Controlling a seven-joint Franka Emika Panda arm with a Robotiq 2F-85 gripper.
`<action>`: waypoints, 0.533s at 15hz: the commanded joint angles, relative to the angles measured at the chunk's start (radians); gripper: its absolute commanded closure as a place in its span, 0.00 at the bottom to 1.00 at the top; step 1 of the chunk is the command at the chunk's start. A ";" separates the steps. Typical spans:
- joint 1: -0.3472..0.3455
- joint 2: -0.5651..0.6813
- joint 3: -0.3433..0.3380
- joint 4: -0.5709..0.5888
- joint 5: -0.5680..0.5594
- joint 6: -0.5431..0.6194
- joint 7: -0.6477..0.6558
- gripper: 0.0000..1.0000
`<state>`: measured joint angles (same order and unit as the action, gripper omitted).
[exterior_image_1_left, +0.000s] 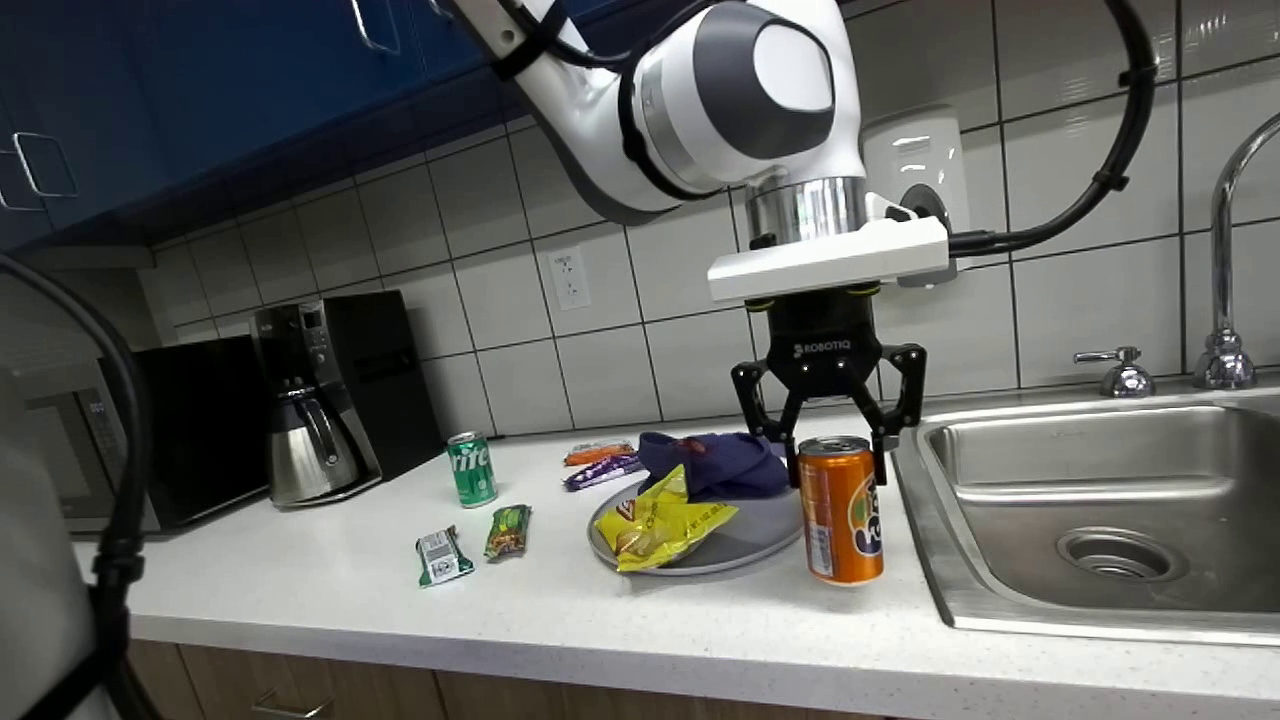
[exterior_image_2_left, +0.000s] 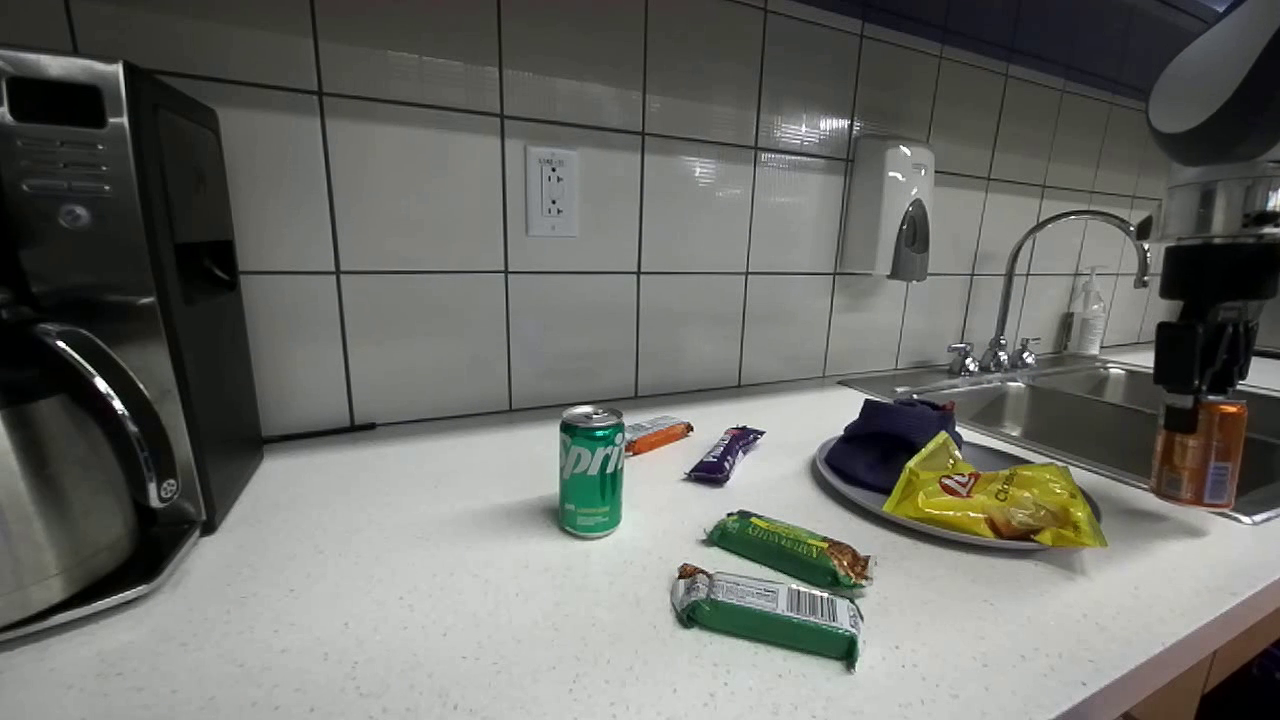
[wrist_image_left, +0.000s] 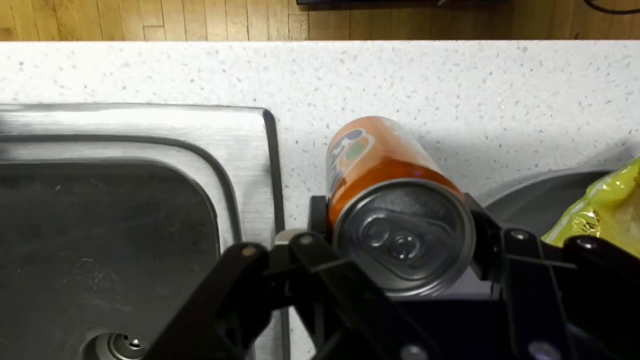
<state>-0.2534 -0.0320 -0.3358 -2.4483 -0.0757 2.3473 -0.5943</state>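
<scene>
My gripper (exterior_image_1_left: 838, 468) is shut on an orange Fanta can (exterior_image_1_left: 842, 530), one finger on each side near its top. The can is upright between the sink and the grey plate. I cannot tell whether its base touches the counter. In the wrist view the can (wrist_image_left: 405, 240) shows its lid, with a finger against each side. It also shows at the right edge of an exterior view (exterior_image_2_left: 1200, 455). The grey plate (exterior_image_1_left: 745, 553) holds a yellow chip bag (exterior_image_1_left: 660, 525) and a dark blue cloth item (exterior_image_1_left: 715, 465).
A steel sink (exterior_image_1_left: 925, 540) lies beside the can. A green Sprite can (exterior_image_2_left: 590, 475), two green bars (exterior_image_2_left: 790, 548) (exterior_image_2_left: 770, 610), a purple bar (exterior_image_2_left: 725, 455) and an orange bar (exterior_image_2_left: 657, 435) lie on the counter (exterior_image_2_left: 400, 600). A coffee maker (exterior_image_1_left: 320, 400) stands by the wall.
</scene>
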 joint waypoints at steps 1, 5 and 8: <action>-0.024 0.017 0.005 -0.003 -0.049 0.029 0.023 0.62; -0.029 0.049 0.009 0.005 -0.037 0.064 0.014 0.62; -0.029 0.066 0.013 0.008 -0.032 0.094 0.014 0.62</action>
<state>-0.2657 0.0247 -0.3373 -2.4504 -0.0950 2.4136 -0.5940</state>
